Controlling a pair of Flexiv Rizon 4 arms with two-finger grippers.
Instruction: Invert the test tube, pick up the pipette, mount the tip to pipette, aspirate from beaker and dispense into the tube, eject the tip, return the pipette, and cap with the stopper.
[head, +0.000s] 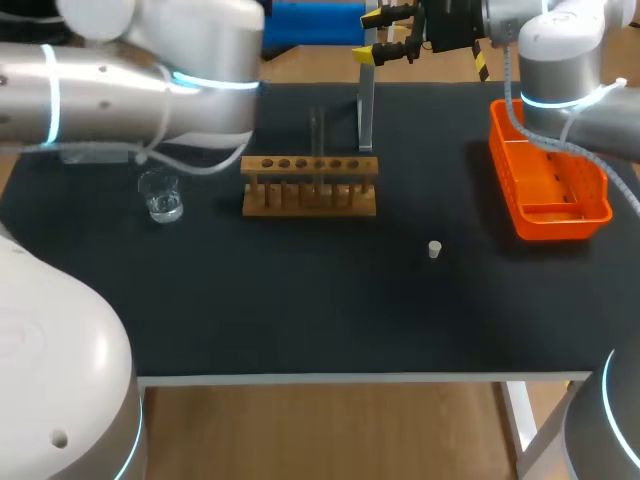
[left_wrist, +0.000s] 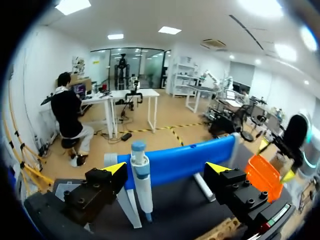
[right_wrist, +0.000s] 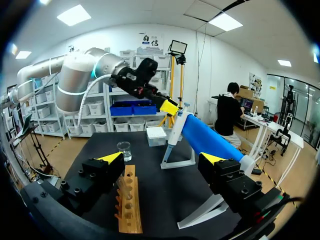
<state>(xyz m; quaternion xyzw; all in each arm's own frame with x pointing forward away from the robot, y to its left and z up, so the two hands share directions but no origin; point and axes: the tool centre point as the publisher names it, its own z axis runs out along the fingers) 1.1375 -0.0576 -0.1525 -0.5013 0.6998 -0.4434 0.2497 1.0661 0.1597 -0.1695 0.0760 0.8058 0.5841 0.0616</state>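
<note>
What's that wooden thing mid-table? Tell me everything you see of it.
The wooden rack looks like pale brown wood: a top board with a row of round holes, held on short posts above a base board. It stands upright on the black table, near its middle. One slim test tube stands in a hole; nothing else touches it.

The left arm (head: 120, 90) and right arm (head: 565, 50) are silver-grey and white cylindrical links with glowing cyan joint rings (head: 555, 100) and pale trailing cables (head: 508, 75), ending in black, screw-studded fingers (left_wrist: 95, 195) with yellow tips (left_wrist: 116, 168).
</note>
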